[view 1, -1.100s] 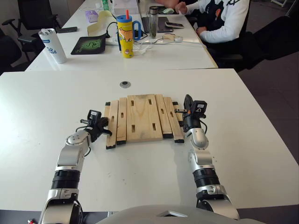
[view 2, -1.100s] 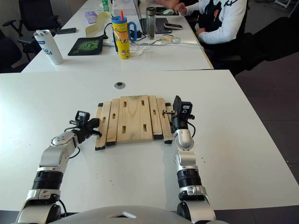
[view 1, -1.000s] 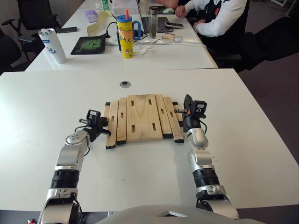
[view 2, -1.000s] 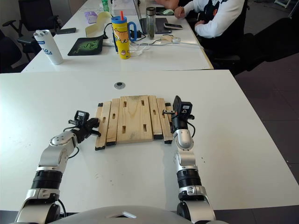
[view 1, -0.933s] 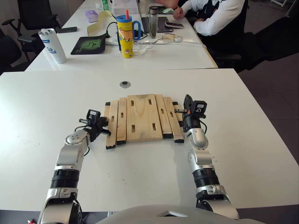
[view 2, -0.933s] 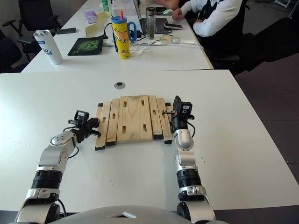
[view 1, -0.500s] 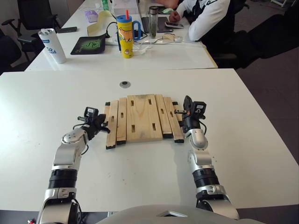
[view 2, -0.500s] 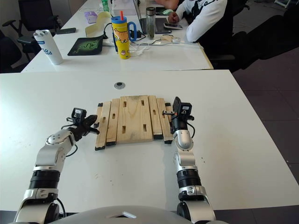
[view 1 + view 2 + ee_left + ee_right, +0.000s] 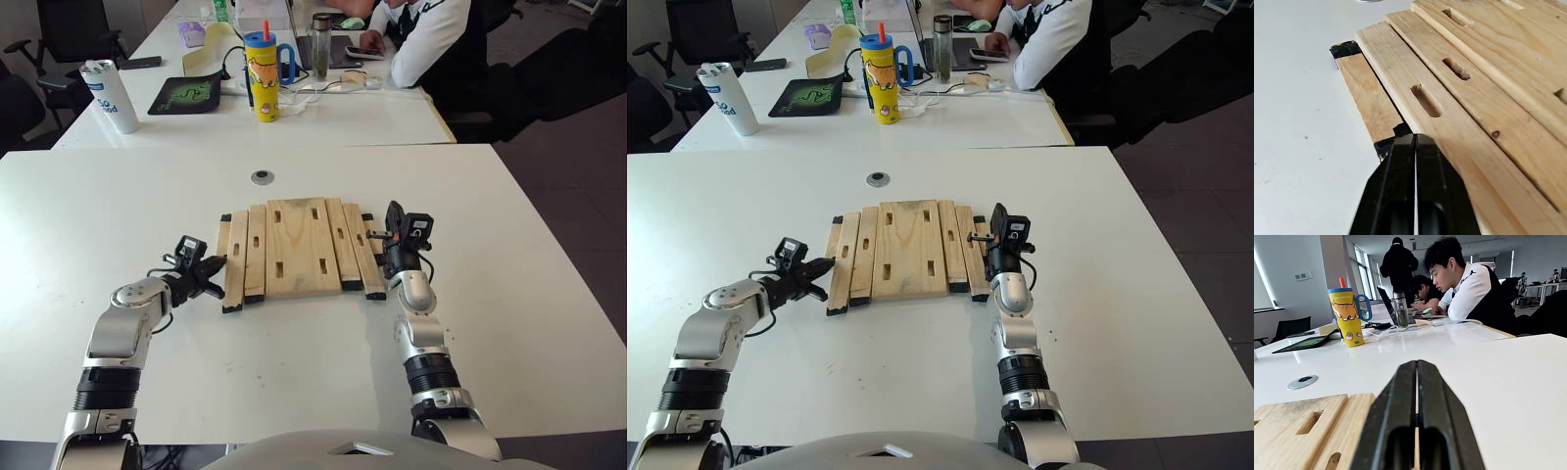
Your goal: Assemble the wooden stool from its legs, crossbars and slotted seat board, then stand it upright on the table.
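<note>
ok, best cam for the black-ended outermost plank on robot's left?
Left wrist view: the outer plank is close up, black end clear, beside the shut left tool. Eye views show its whole length, small. Right wrist view looks over the opposite planks toward the yellow cup.

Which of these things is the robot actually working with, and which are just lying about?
For the job: slotted seat board, slotted wooden bars on either side of it, left gripper, right gripper (both shut).

Just lying about: yellow straw cup, white tumbler, green mat, clear bottle, table grommet.
</note>
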`<state>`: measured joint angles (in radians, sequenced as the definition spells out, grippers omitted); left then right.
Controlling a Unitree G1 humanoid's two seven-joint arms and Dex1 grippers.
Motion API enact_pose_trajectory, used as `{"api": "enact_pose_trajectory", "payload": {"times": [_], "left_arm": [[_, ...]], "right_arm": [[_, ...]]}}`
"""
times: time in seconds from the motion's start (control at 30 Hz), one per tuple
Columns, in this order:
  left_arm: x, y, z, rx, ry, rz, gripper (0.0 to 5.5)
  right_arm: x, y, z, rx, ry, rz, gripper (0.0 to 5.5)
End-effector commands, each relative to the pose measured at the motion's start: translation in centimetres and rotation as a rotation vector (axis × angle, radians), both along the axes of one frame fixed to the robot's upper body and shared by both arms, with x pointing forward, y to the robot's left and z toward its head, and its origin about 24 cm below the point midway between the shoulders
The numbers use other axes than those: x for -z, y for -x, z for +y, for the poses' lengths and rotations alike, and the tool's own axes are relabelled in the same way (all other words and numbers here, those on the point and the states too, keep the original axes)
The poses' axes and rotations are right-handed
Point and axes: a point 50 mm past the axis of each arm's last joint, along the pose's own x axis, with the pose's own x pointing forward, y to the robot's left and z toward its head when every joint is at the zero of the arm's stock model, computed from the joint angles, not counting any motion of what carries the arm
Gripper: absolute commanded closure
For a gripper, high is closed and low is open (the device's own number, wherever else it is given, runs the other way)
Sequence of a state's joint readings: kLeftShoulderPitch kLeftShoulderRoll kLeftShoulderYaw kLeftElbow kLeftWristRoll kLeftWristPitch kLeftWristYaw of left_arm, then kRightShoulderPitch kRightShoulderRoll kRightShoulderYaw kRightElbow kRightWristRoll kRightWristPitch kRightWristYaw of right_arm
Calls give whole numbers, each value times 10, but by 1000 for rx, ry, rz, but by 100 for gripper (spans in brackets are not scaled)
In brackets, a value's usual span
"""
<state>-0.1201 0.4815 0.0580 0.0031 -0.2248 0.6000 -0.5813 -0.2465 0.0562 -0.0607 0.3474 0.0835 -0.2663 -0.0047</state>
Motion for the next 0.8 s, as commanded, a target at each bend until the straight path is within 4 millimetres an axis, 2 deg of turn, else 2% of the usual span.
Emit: {"api": "enact_pose_trajectory", "payload": {"times": [0.03,0.2,0.47,0.6,0.8], "left_arm": [[6,6,2,18,-56,39,546],[11,-2,15,-65,-149,20,546],[3,-21,34,-246,-157,-101,546],[-6,-25,34,-256,-125,-156,546],[-13,-31,23,-218,-48,-193,466]], "right_arm": [[1,1,1,-1,11,3,550],[2,2,-1,2,11,5,550],[1,0,1,-6,13,4,550],[0,-1,2,-6,13,1,550],[1,-1,3,-6,12,0,550]]}}
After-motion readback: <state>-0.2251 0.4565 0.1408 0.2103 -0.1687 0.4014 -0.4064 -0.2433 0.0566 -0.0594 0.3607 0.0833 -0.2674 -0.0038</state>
